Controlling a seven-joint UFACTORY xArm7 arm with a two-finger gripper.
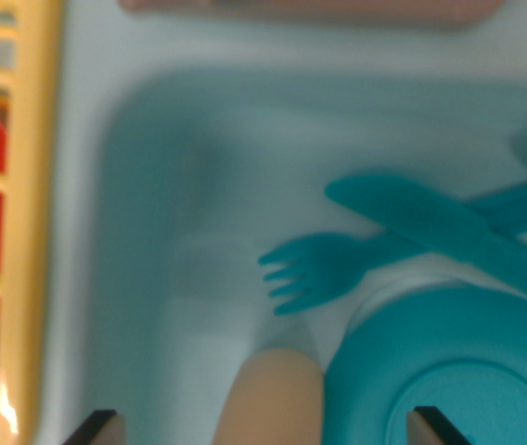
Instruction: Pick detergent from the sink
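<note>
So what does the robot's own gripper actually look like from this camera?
Little of it shows: two dark, nearly black fingertips with flat, squared ends poke up from the bottom edge of the wrist view, one on each side. No cables, markings or arm are in view, and the picture is blurred.

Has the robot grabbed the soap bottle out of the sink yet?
Not yet. Done: the tool sits above the pale blue sink basin, its two dark fingertips apart. In hand: nothing, though the rounded beige top, probably the detergent, lies between them. Left: close on it and lift it clear of the teal plastic fork, teal plastic knife and round teal plate close by.
</note>
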